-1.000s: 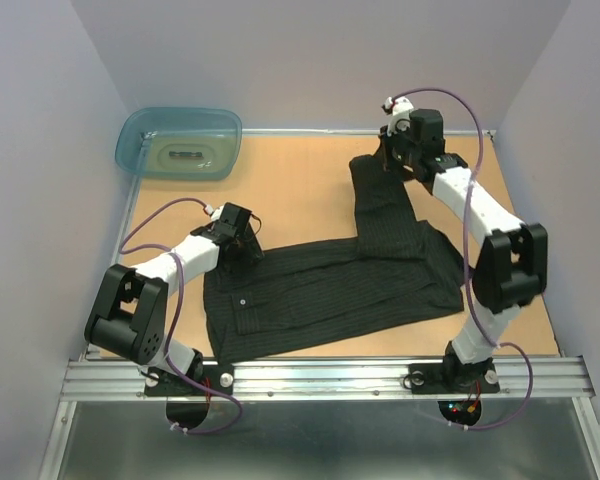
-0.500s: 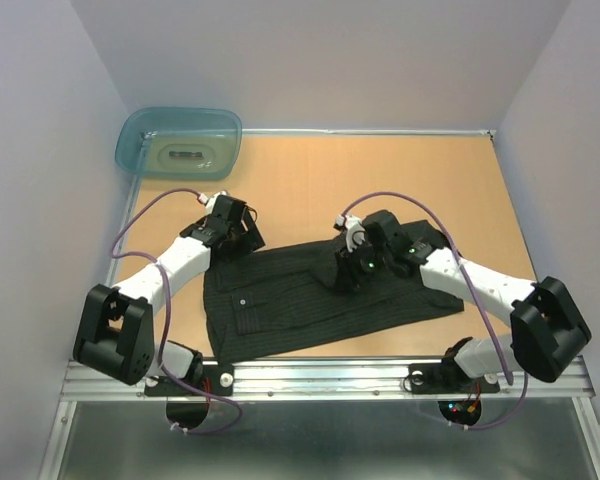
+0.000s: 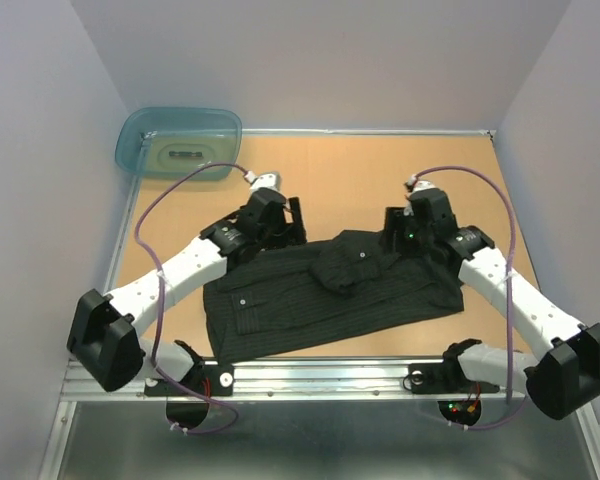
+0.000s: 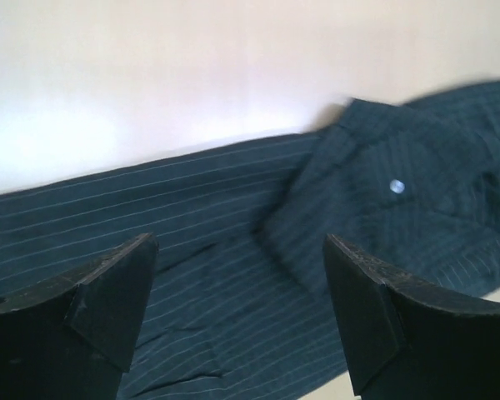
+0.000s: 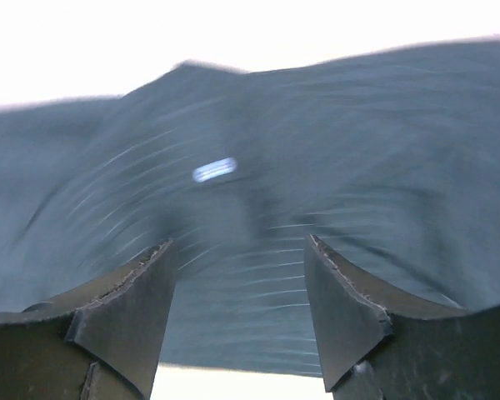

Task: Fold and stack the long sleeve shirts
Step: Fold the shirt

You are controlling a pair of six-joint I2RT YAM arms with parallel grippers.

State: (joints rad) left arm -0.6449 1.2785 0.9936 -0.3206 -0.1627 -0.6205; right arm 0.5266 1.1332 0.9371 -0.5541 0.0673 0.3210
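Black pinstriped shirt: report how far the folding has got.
Done: both sleeves of the black pinstriped collared shirt lie folded onto its body. In hand: nothing; the left gripper and right gripper are open above the cloth. Left: the body is folded in half lengthwise on the wooden table, and nothing is stacked yet.

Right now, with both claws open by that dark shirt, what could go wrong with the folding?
One folded-in sleeve lies as a loose hump on the shirt, not flat; later folds may turn out lumpy. The shirt's near corner lies close to the table's front edge; a tug that way might drag it off. The left gripper and right gripper hang open near the cloth's far edge; a low pass could snag and rumple it.
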